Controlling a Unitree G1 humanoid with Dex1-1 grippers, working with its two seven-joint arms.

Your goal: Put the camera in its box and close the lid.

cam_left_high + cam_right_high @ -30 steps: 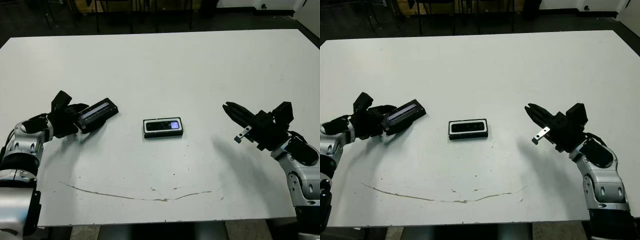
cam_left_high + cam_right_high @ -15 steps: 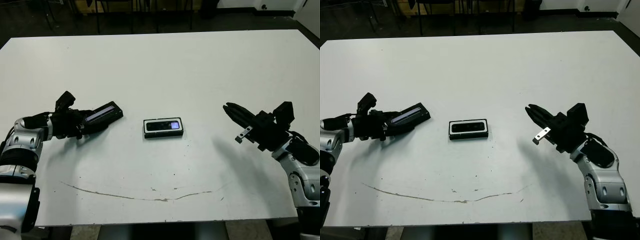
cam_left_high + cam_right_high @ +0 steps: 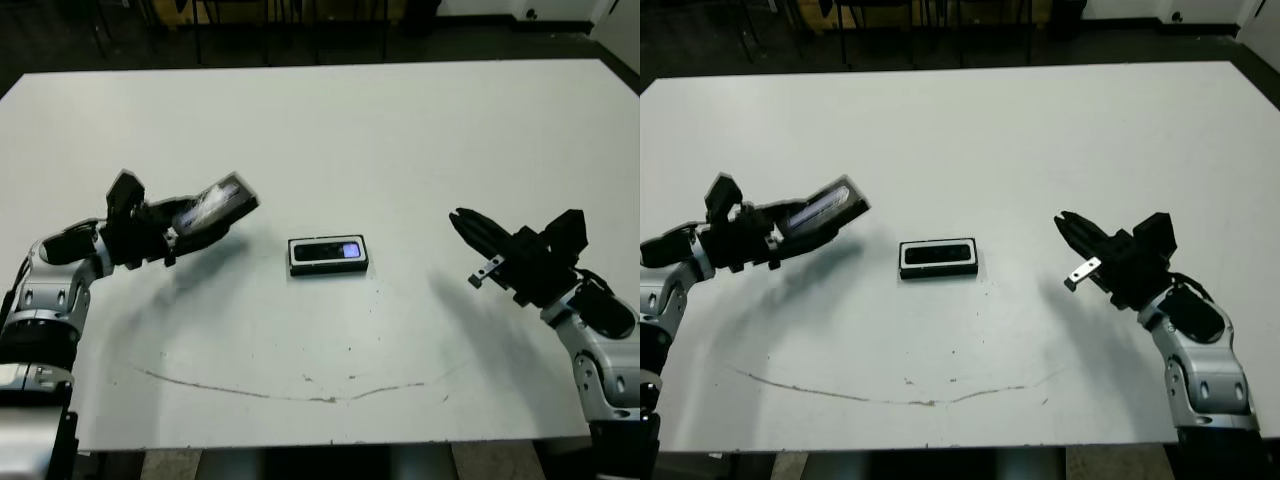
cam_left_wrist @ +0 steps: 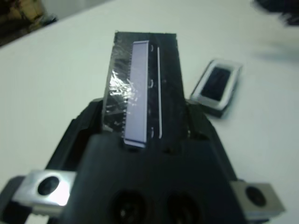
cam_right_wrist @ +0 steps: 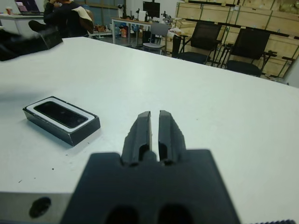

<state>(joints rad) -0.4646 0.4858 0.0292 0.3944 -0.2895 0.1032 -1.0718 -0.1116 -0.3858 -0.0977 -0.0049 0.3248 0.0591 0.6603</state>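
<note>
- My left claw [image 3: 165,228] grips the lid [image 3: 213,207], raised left of the box [image 3: 328,255].
- Level it over the camera [image 3: 331,251] before lowering.
- My right claw [image 3: 470,227] is pinched narrow, empty.

The small shallow rectangular box [image 3: 328,255] sits on the wide table [image 3: 400,130], near its middle, and the slim rectangular camera [image 3: 330,251] lies inside it. Off to the left, the left gripper [image 3: 170,225] grips the flat rectangular lid [image 3: 213,207], raised above the tabletop and tilted, well apart from the box. Over on the right, the right gripper [image 3: 462,221] hangs above the table, fingers pressed together, pointing past the far side of the box with open table between them.
</note>
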